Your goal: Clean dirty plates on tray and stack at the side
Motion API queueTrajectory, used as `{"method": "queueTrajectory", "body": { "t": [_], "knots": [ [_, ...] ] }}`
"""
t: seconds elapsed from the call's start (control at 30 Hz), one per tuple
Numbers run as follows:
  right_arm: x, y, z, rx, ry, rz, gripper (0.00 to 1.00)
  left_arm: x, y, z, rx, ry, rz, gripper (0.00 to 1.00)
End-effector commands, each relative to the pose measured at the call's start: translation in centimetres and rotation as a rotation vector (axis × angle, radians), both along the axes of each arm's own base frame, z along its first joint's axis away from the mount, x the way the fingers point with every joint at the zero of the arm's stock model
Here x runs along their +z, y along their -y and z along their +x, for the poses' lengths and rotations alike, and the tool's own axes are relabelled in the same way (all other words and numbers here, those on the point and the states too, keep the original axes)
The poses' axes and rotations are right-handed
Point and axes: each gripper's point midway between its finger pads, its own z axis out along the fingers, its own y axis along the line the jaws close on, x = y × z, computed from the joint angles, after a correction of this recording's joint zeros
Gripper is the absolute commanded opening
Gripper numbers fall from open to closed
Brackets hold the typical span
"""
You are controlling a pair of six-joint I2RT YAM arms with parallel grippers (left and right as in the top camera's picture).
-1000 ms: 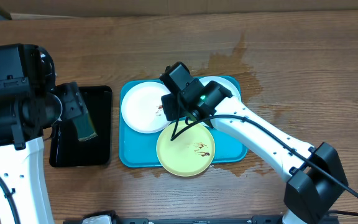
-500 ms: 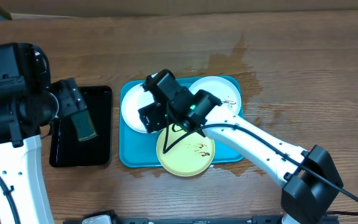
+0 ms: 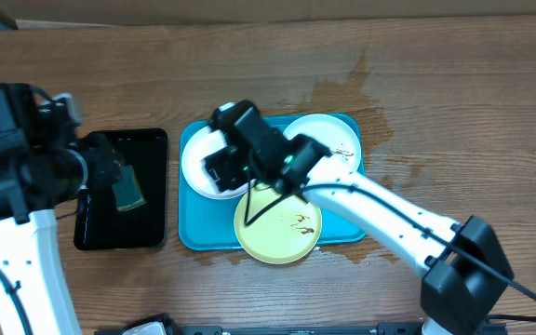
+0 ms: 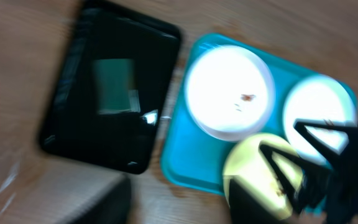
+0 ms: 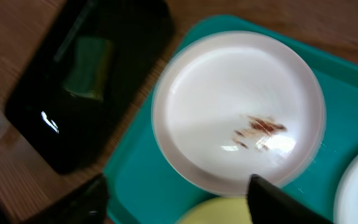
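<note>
On the turquoise tray (image 3: pixel 194 228) lie three dirty plates. A white plate (image 3: pixel 196 156) with a brown smear sits at the left, a white plate (image 3: pixel 328 140) at the right, and a yellow-green plate (image 3: pixel 282 228) at the front. My right gripper (image 3: pixel 220 172) hovers open over the left white plate (image 5: pixel 238 106), its fingertips (image 5: pixel 272 202) spread above that plate's near rim and the tray (image 5: pixel 142 180). My left gripper (image 3: pixel 110 167) is above the black tray (image 3: pixel 152 228). Its blurred jaws stand apart and hold nothing (image 4: pixel 179 208).
A green sponge (image 4: pixel 115 87) lies in the black tray (image 4: pixel 104 143) left of the turquoise tray (image 4: pixel 185 155). A dark wet stain (image 3: pixel 342 88) marks the wooden table behind the tray. The right arm crosses over the yellow-green plate (image 4: pixel 260 168).
My right gripper has swung left from the middle of the tray to above the left white plate. My left arm has shifted slightly toward the front.
</note>
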Motion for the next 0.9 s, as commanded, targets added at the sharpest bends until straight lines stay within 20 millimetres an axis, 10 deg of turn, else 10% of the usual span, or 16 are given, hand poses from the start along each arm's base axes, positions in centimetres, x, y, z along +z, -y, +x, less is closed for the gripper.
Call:
{"method": "queueTrajectory", "body": {
  "t": [0.0, 0.17, 0.27, 0.4, 0.57, 0.7, 0.87],
  "knots": [
    [5.5, 6.2, 4.4, -0.177, 0.039, 0.052, 0.50, -2.0, 3.1, 0.4, -0.180, 0.006, -0.098, 0.04],
    [6.7, 15.8, 7.3, -0.380, -0.016, 0.032, 0.46, -5.0, 3.7, 1.3, -0.192, -0.013, -0.143, 0.04],
    [6.4, 18.5, 7.7, -0.416, -0.098, 0.084, 1.00, -5.5, 3.8, 1.4, -0.198, -0.013, -0.150, 0.04],
    [6.3, 20.8, 8.1, -0.458, -0.150, 0.121, 0.95, -5.5, 4.8, 1.6, -0.235, -0.007, -0.146, 0.06],
    [6.2, 20.7, 8.0, -0.456, -0.154, 0.119, 0.77, -5.4, 7.0, 1.8, -0.317, 0.004, -0.126, 0.07],
    [6.3, 18.6, 7.1, -0.431, -0.176, 0.132, 0.63, -5.9, 5.1, 2.3, -0.198, -0.020, -0.038, 0.09],
    [5.4, 13.2, 5.1, -0.310, -0.154, 0.088, 0.60, -6.1, 5.0, 2.5, -0.145, -0.035, -0.062, 0.65]
  ]
}}
